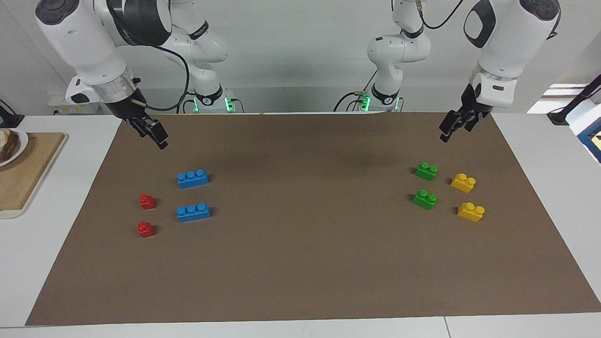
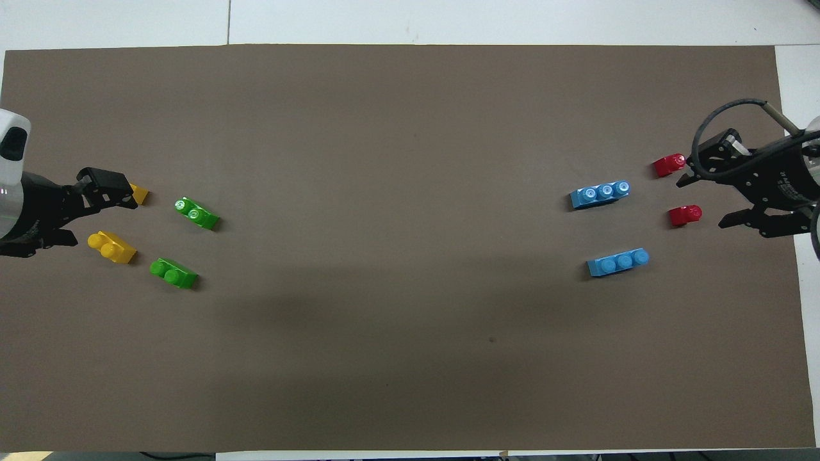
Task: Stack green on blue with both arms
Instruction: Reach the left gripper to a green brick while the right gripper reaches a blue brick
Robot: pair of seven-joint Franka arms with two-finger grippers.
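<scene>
Nothing is stacked yet, and both my grippers hang in the air with nothing in them.

My left gripper (image 1: 454, 126) is up near the table corner by two green bricks (image 1: 426, 171); its fingers are apart. My right gripper (image 2: 721, 198) has fingers apart, up by the other corner near two blue bricks (image 1: 193, 179). The yellow bricks (image 1: 463, 182) sit close to green, so I might bump or grab one. Green and blue are well apart, so a loose hold could drop a brick.
</scene>
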